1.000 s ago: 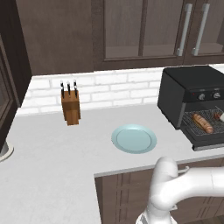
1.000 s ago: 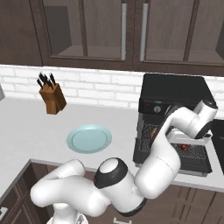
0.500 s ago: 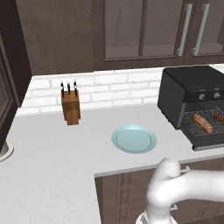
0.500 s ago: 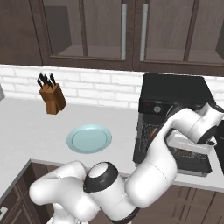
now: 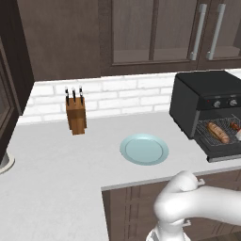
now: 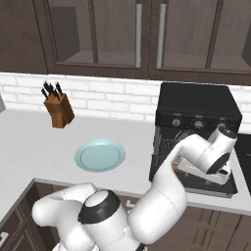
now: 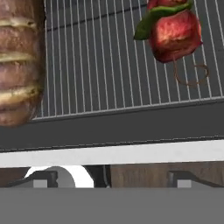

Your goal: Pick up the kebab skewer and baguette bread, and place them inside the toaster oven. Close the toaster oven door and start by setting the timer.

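Already the baguette bread (image 7: pixel 19 61) and the kebab skewer (image 7: pixel 173 30) are lying on the wire rack (image 7: pixel 109 65) of the toaster oven (image 5: pixel 207 101), apart from each other, with bare rack between them. Seen from the hand view, the loaf is sitting at the left edge and the skewer's red chunk and green piece are sitting at the upper right, its thin looped end resting on the wires just below. From the left base view the bread (image 5: pixel 218 132) is lying diagonally on the rack, with the skewer (image 5: pixel 234 125) just beyond it at the frame's edge.

The toaster oven door (image 6: pixel 208 184) is hanging open, folded down flat in front of the opening. The arm is reaching across in front of the oven, with the claw spread wide and gripping nothing.

Further left on the bench (image 5: pixel 56 164), a pale blue plate (image 5: pixel 144 149) is sitting near the front edge, and a wooden knife block (image 5: pixel 76 112) is standing by the white brick wall.
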Controlling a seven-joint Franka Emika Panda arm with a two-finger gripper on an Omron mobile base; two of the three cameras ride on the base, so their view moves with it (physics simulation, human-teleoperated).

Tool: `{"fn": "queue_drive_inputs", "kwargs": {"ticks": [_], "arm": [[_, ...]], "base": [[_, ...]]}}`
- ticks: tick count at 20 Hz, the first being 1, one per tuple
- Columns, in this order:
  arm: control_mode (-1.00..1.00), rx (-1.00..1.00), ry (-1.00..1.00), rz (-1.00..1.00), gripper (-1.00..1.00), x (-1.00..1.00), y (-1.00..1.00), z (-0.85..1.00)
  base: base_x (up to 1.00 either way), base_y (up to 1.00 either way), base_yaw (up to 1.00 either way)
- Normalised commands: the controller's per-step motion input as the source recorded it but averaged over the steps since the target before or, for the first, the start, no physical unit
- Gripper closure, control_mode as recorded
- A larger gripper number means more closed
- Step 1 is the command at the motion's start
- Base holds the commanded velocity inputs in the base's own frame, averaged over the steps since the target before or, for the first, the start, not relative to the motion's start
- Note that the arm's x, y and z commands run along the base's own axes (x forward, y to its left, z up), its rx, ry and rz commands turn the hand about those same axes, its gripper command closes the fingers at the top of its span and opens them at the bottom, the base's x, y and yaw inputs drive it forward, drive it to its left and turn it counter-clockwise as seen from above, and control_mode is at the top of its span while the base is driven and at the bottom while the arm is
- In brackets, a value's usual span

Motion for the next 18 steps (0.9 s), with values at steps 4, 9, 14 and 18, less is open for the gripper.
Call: {"fn": "queue_drive_inputs", "kwargs": {"ticks": [4,9,14,18], "arm": [[-1.00,-0.09,0.00,-0.06,-1.00,0.04,0.00,-0.36],[-1.00,-0.09,0.00,-0.01,-1.00,0.26,0.00,-0.16],[-1.00,-0.07,0.00,0.00,-1.00,0.12,0.00,-0.22],[-1.00,-0.05,0.00,0.00,-1.00,0.04,-0.06,-0.23]], "base": [[0.00,0.00,0.00],[0.00,0.00,0.00],[0.00,0.00,0.00],[0.00,0.00,0.00]]}}
